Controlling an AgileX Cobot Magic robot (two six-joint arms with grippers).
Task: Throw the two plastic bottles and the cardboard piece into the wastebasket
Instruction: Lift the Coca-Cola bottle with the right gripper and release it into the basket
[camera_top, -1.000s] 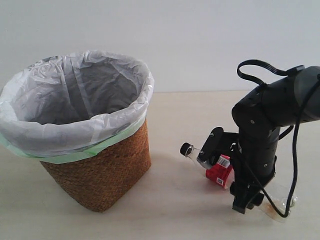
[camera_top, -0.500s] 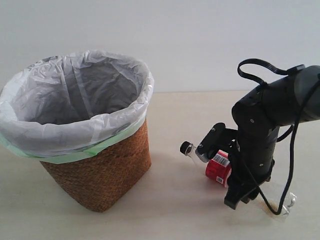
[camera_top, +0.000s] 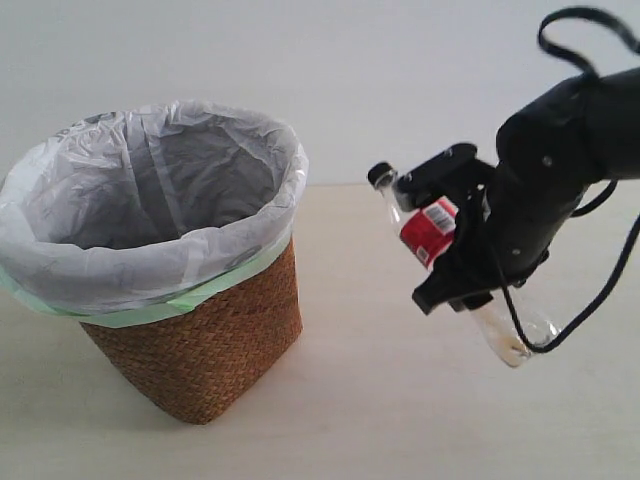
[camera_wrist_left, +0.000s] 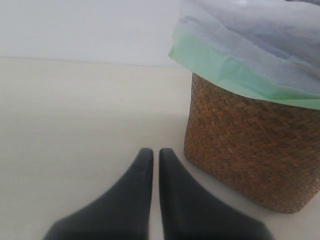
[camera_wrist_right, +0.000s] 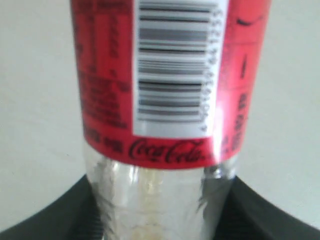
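Slim bottle (camera_top: 428, 232), black cap, red label: clear of the counter (camera_top: 350, 410), gripped across its clear body next to the label by my right jaws, which are clamped on it. It hangs tilted, cap (camera_top: 379, 174) uppermost and pointing toward the wastebasket (camera_top: 200, 350), near rim height but beside the opening, not over it. My left jaws are closed to a thin slit with nothing between them, well above the counter near the wicker wall. Green-capped bottle and cardboard piece: in no view. The basket's floor is hidden behind the bag (camera_top: 140, 250), so I cannot tell whether either is inside. Judgement: one item in hand, none confirmed binned. The carry over the rim and the drop remain, then the other two need accounting for
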